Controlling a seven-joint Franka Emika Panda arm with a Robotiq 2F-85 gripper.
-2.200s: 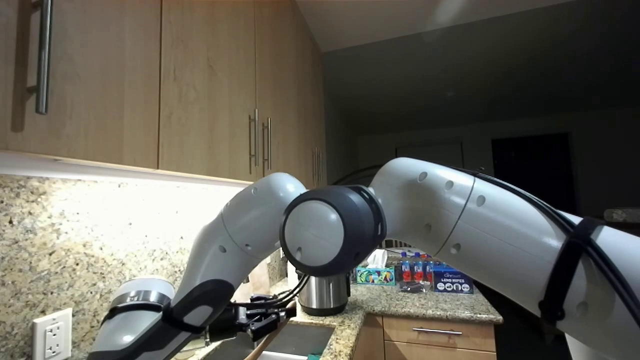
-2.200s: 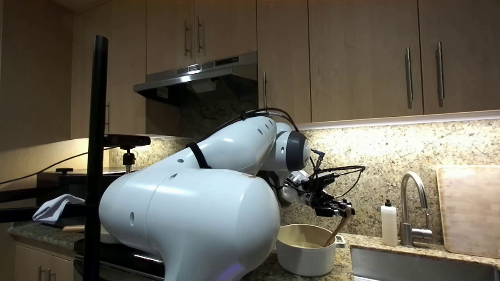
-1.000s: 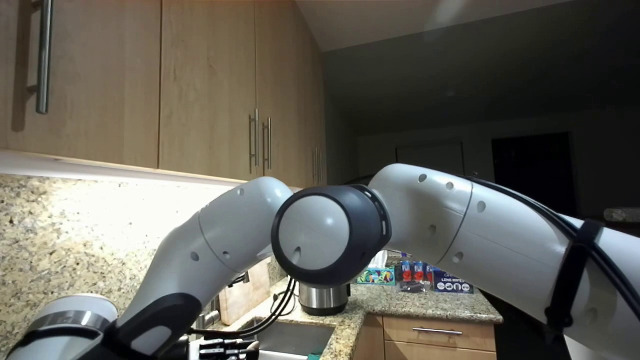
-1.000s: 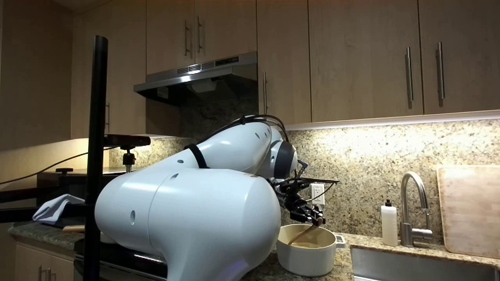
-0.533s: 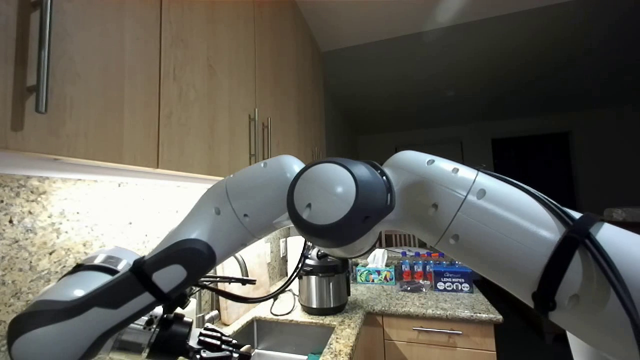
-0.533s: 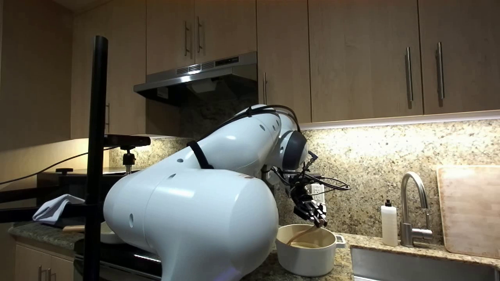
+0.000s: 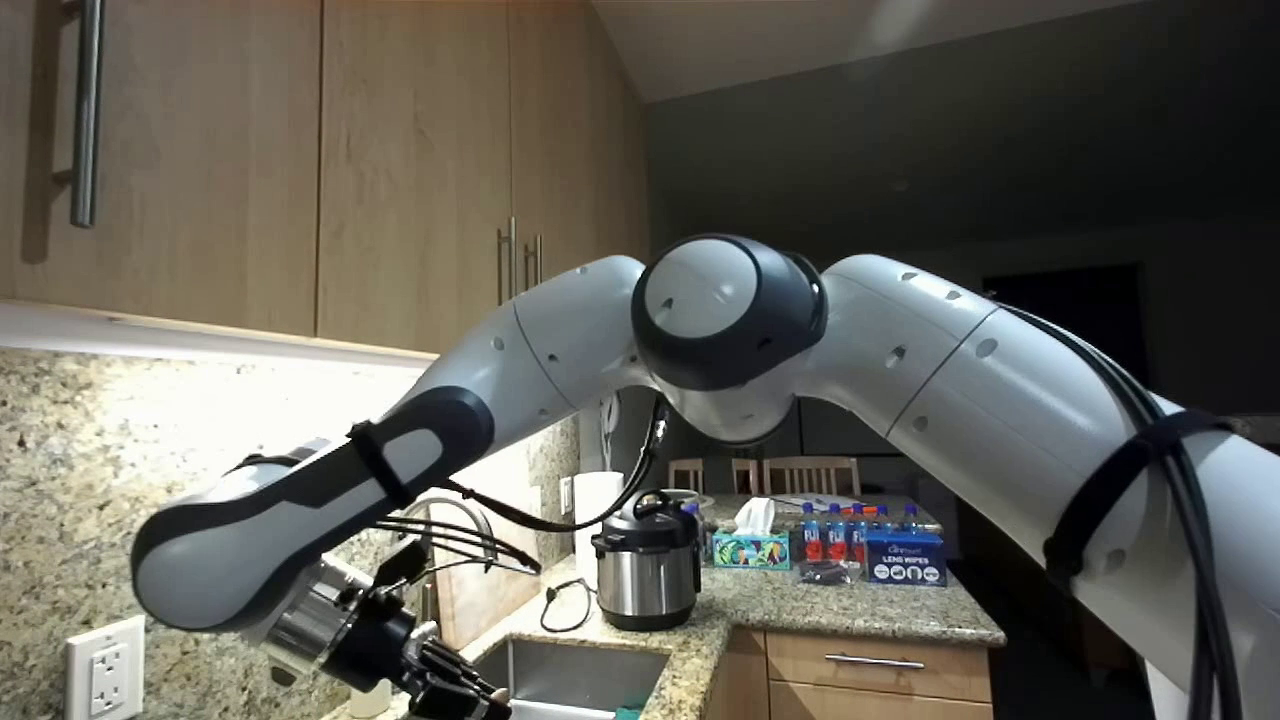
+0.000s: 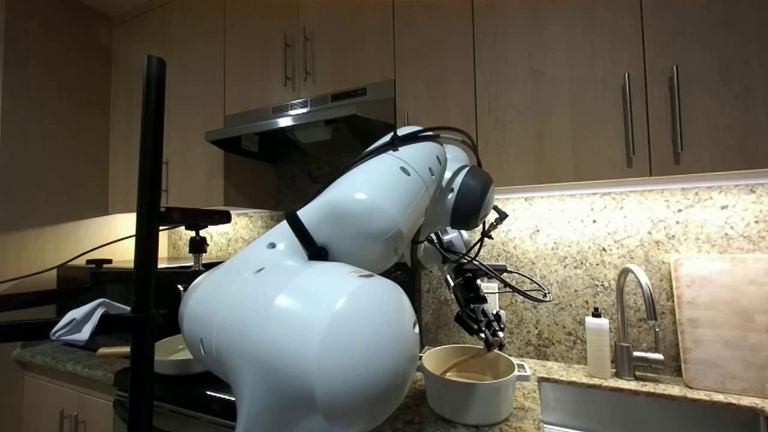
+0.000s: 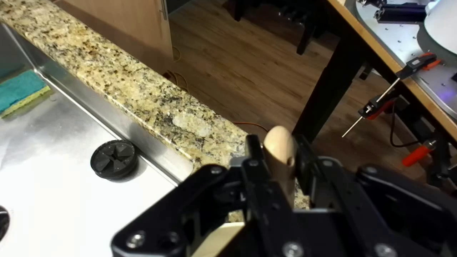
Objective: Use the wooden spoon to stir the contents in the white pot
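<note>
The white pot (image 8: 471, 399) stands on the counter beside the sink, with pale contents (image 8: 471, 377) low inside it. A wooden spoon (image 8: 469, 360) leans in it, its lower end toward the pot's left side in that exterior view. Above the pot's rim my gripper (image 8: 495, 341), pointing slantwise down, is shut on the upper end of the handle. In the wrist view the rounded handle tip (image 9: 279, 142) shows between the two black fingers, and a strip of the pot's pale rim (image 9: 223, 235) appears below. The spoon's head is hidden in the pot.
Close by the pot lies the steel sink (image 7: 580, 675) with a faucet (image 8: 633, 318), a white bottle (image 8: 597, 345) and a cutting board (image 8: 720, 324) behind. A silver pressure cooker (image 7: 648, 575) stands beyond the sink. A black pole (image 8: 150, 240) rises near the arm.
The spoon's lower end has gone from the pot's right side to its left in an exterior view. My gripper came lower and left, then tilted steeper while the elbow rose.
</note>
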